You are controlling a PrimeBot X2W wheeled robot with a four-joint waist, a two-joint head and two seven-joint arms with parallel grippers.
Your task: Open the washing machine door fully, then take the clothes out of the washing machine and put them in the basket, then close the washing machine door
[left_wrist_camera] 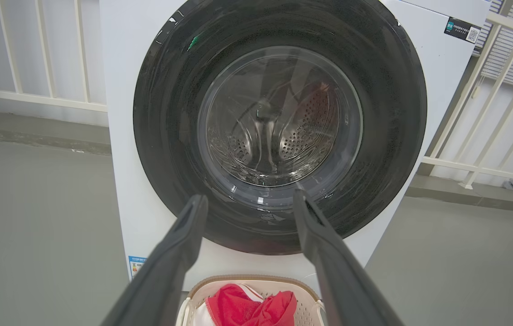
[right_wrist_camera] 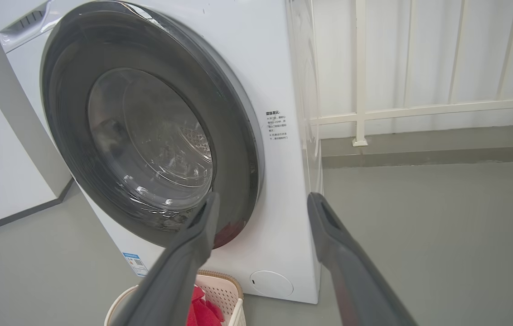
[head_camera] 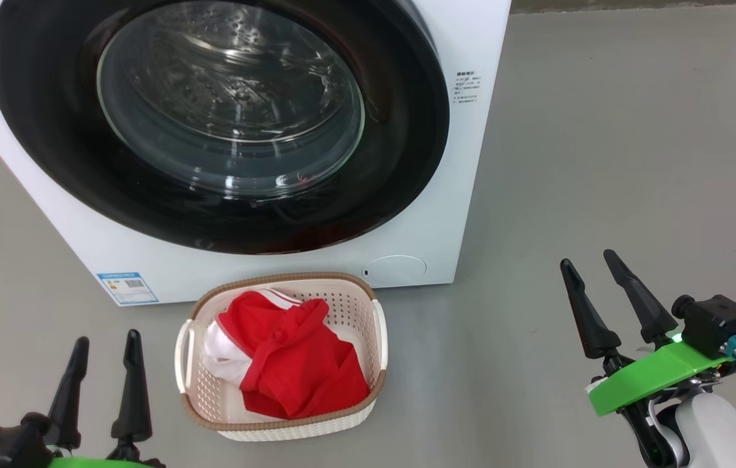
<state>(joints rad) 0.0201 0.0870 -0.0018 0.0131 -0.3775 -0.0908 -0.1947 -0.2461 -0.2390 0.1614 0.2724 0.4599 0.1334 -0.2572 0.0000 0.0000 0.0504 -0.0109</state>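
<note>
The white washing machine (head_camera: 465, 214) stands ahead with its round black door (head_camera: 407, 130) shut flat against the front; steel drum holes show through the glass window. On the floor in front sits the cream basket (head_camera: 358, 312) holding the red clothes (head_camera: 296, 357) with white trim. My left gripper (head_camera: 106, 348) hangs open at the lower left, left of the basket, nothing between its fingers. My right gripper (head_camera: 592, 263) is open at the lower right, well right of the basket. The door (left_wrist_camera: 388, 113) and basket rim (left_wrist_camera: 256, 278) appear beyond my left fingers (left_wrist_camera: 184, 244); the door (right_wrist_camera: 234, 136) shows past my right fingers (right_wrist_camera: 329, 226).
Grey floor (head_camera: 602, 162) stretches to the right of the machine. A white railing (right_wrist_camera: 419, 108) runs behind and beside the machine. A blue label sticker (head_camera: 127, 288) sits at the machine's lower left corner, a round white cap (head_camera: 397, 268) at its lower right.
</note>
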